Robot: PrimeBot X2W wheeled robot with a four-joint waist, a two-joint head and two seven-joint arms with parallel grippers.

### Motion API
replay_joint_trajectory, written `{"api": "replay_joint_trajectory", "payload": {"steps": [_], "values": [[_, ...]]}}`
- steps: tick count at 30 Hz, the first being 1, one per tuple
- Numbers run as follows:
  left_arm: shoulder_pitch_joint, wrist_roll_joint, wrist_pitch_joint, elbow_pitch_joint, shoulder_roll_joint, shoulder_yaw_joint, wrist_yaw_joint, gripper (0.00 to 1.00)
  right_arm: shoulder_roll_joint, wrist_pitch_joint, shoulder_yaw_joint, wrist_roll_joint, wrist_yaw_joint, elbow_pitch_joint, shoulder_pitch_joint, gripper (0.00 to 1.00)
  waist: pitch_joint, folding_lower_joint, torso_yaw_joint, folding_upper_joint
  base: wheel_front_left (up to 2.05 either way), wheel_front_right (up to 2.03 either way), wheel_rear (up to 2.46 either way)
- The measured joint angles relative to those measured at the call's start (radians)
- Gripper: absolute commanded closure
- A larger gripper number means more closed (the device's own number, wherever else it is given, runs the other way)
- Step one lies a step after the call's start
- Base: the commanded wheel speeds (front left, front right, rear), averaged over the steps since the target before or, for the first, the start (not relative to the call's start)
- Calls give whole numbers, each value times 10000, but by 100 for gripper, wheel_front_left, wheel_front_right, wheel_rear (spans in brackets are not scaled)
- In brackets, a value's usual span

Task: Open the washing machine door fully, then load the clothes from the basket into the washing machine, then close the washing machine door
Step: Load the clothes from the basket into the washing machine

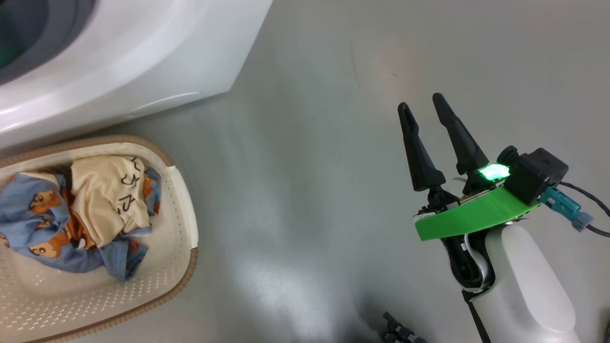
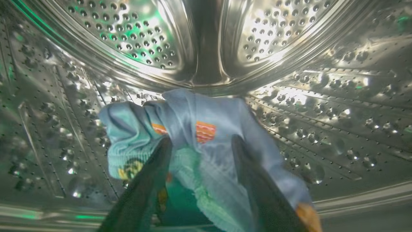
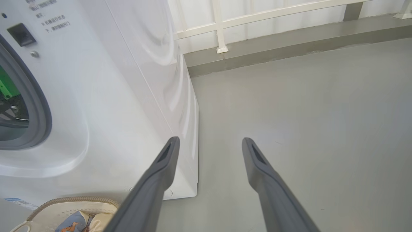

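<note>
Left end effector (image 2: 202,139) spread in drum (image 2: 128,38), garment (image 2: 219,112) between; panel lettering (image 3: 48,17) illegible.

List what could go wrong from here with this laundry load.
1. The light-blue garment lies between the spread fingers of the left gripper inside the drum. Pulling the arm back could drag the cloth out with it.
2. In the basket, the cream garment lies tangled with the bear-print ones. One grab may lift several, and one could drop onto the floor.
</note>
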Motion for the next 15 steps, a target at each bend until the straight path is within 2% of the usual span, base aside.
{"api": "replay_joint_trajectory", "payload": {"steps": [7,15], "values": [[-239,23,-105,821,-199,-268,-61,0,13,0,-125,-8,0,8,1,0,39,0,96,0,0,0,0],[-59,-46,-1425,1260,-491,-428,-332,0,-19,0,-94,-21,0,111,-34,0,-381,0,482,0,0,0,0]]}}
